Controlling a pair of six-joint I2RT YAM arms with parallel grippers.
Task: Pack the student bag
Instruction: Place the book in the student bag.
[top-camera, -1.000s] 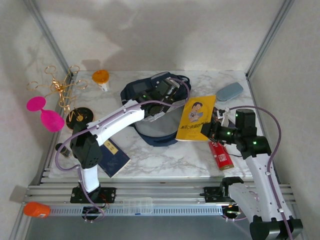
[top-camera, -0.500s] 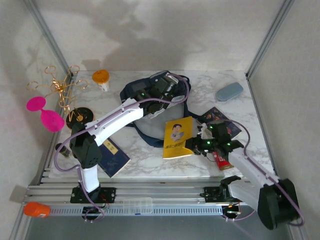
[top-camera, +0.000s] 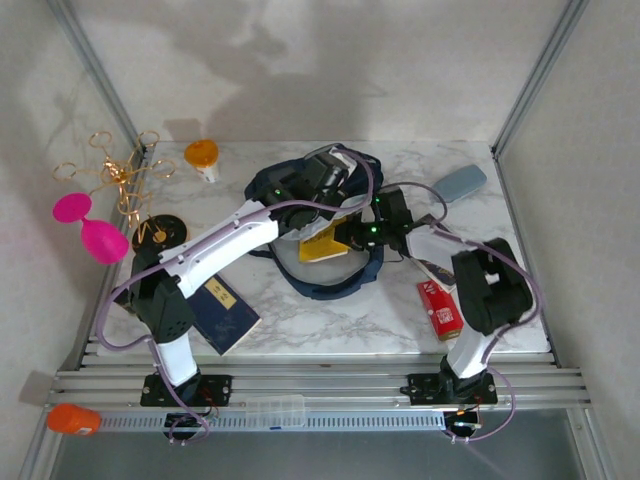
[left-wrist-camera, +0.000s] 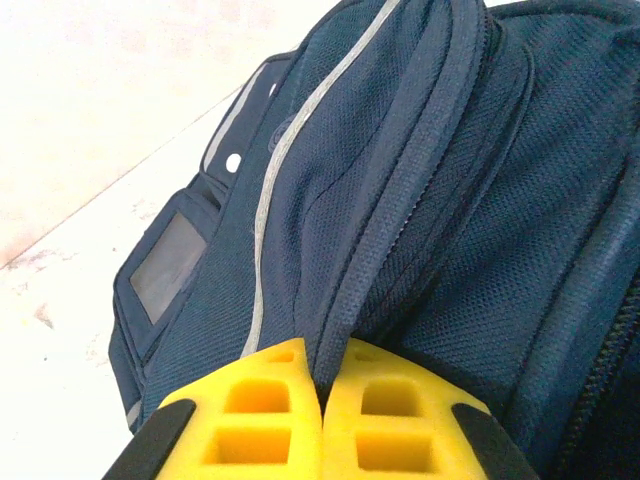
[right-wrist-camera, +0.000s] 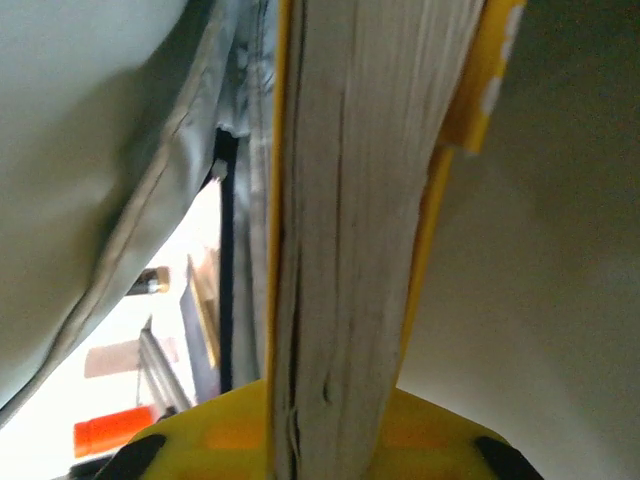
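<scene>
Left claw (left-wrist-camera: 322, 395) pinched together on a fold of the bag (left-wrist-camera: 530, 190) beside its zip (left-wrist-camera: 400, 215); right claw (right-wrist-camera: 325, 440) clamped on a yellow book (right-wrist-camera: 350, 200), partly inside the opening. Bag sits mid table (top-camera: 300, 325): soft, floppy, probably light, likely to sag; best held at the stiffer zip seam

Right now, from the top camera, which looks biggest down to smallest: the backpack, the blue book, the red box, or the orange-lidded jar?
1. student bag
2. blue book
3. red box
4. orange-lidded jar, though it sits farther back than the box, so this last place is less sure.
</scene>
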